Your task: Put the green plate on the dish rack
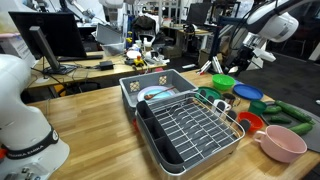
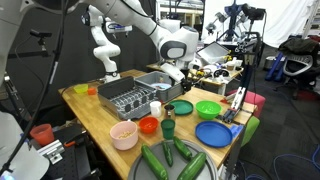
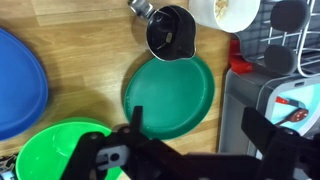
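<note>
The green plate (image 3: 170,92) lies flat on the wooden table, between the lime-green bowl (image 3: 55,150) and the grey tub (image 3: 262,100). It shows in both exterior views (image 1: 206,93) (image 2: 181,108). My gripper (image 3: 195,128) is open and empty and hangs above the plate's near edge. One finger is over the plate's rim and the other is over the tub's wall. The gripper also shows in both exterior views (image 1: 241,58) (image 2: 172,72). The dish rack (image 1: 192,128) (image 2: 124,98) stands beside the tub, and its wires show at the top right of the wrist view (image 3: 283,35).
A blue plate (image 3: 15,85) (image 2: 214,132) lies past the lime bowl. A steel cup (image 3: 168,30) and a white cup (image 3: 225,12) stand just beyond the green plate. A pink bowl (image 2: 124,134), a red bowl (image 2: 148,125) and cucumbers (image 2: 160,160) lie near the table's end.
</note>
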Robot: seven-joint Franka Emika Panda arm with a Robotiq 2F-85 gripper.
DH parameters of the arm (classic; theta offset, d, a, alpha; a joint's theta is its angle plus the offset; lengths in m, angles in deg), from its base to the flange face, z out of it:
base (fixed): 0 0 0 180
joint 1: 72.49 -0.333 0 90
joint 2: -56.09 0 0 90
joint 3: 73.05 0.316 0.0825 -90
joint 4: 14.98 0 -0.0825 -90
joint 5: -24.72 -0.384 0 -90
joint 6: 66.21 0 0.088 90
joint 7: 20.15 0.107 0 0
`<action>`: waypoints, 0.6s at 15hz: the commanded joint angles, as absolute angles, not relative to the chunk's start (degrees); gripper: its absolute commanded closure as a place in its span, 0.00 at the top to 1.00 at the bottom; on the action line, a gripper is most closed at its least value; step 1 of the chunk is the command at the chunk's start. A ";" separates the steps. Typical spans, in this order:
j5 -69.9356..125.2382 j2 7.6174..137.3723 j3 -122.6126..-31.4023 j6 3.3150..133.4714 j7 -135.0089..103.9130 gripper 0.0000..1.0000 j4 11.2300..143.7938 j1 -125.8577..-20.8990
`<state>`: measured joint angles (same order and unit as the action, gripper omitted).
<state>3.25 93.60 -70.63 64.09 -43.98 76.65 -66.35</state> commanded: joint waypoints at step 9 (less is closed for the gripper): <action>5.25 97.52 -67.40 59.87 -44.12 1.00 71.62 -63.69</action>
